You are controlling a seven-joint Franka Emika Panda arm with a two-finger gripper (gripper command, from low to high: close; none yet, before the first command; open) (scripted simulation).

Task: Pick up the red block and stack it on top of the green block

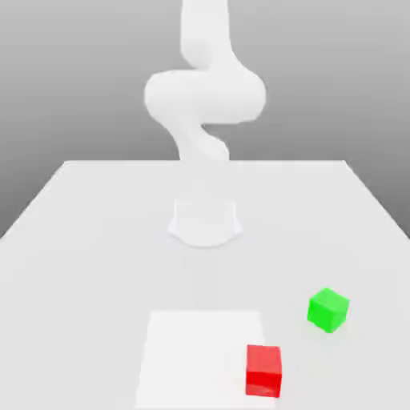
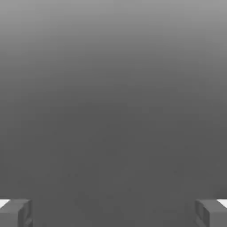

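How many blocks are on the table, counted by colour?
Red block: 1
Green block: 1
Total: 2 blocks, both on the table

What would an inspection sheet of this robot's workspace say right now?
Surface: white table, flat, with a brighter white square patch near the front.
Job's things: red block sits on the patch's corner; green block sits on the table, apart from the red one, further back and toward the exterior view's right. Not stacked.
Clutter: nothing seen.
End effector: end effector open, fingertips wide apart, nothing between them.
Cables: nothing seen.
Surroundings: plain grey backdrop; white arm rises behind the table's middle.
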